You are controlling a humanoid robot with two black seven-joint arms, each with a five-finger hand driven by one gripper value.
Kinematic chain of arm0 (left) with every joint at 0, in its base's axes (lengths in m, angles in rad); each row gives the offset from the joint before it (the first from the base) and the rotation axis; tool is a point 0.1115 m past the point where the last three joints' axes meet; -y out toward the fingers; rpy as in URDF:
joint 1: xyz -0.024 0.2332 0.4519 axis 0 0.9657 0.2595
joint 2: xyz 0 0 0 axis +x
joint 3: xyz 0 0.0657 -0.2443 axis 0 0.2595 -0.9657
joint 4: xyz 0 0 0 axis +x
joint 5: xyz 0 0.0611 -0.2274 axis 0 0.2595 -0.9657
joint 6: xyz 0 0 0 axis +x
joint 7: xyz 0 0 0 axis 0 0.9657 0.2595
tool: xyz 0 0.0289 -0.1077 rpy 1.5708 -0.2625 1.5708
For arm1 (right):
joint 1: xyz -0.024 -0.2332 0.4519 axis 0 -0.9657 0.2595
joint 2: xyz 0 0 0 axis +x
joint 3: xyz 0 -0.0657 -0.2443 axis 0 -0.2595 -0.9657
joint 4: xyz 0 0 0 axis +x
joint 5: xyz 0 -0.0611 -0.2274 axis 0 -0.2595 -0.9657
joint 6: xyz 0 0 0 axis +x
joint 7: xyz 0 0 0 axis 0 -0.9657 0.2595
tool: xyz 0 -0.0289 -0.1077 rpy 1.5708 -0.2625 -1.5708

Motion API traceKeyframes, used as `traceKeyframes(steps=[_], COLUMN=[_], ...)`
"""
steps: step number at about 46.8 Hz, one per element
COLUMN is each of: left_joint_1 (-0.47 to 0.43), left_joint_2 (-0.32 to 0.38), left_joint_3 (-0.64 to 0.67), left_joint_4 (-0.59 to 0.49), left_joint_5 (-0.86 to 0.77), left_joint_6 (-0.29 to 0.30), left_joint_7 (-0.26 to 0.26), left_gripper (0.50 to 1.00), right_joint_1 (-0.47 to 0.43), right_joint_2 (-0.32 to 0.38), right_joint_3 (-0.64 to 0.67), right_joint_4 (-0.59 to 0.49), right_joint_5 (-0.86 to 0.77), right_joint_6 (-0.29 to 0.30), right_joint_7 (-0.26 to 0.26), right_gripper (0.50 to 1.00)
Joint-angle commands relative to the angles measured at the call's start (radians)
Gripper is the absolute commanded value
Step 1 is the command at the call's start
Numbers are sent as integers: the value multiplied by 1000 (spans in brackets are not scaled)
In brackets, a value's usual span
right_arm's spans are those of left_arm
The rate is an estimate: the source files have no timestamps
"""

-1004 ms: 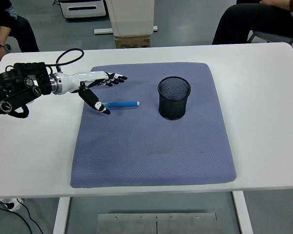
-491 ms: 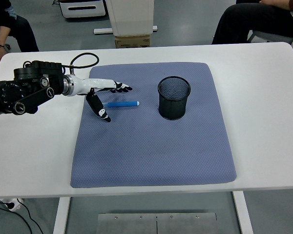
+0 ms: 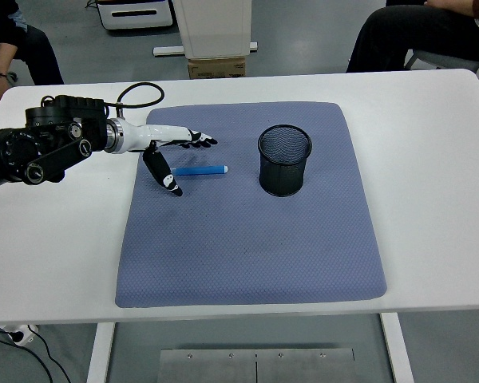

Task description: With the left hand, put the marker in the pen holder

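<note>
While the marker (image 3: pixel 199 171) lies flat, nothing blocks the pen holder (image 3: pixel 284 160).

Occlusions / cut-offs, head view

Left arm (image 3: pixel 40 150) clipped at left edge. Marker (image 3: pixel 201 171) left end covered by the thumb of left hand (image 3: pixel 169 148); contact unclear. Pen holder (image 3: pixel 285 159) interior unreadable through mesh. Seated people cropped at top corners. Table (image 3: pixel 431 159) right end cut off.

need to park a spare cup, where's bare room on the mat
Free: the mat's whole near half, below the marker and pen holder, and the strip right of the holder. Crowded: far left corner, where the left hand hovers over the marker.
</note>
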Motion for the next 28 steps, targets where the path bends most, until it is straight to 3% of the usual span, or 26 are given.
traceKeyframes(steps=[1,6,18,28], left_joint_1=[-4,-11,-18,-18], left_joint_2=[-2,-14,-21,-24], left_joint_3=[6,26,27,29], left_joint_4=[0,-2,-2,-2], left_joint_5=[1,23,86,104], left_joint_6=[-1,-1,-2,-4], left_joint_7=[1,1,1,1], left_gripper=[1000,1000,862,807], right_joint_1=[0,0,0,0], right_joint_2=[0,0,0,0], right_joint_3=[0,0,0,0], right_joint_4=[0,0,0,0], right_joint_5=[-1,-1,1,-1], right_joint_6=[0,0,1,0], right_joint_7=[0,0,0,0], right_gripper=[1000,1000,1000,1000])
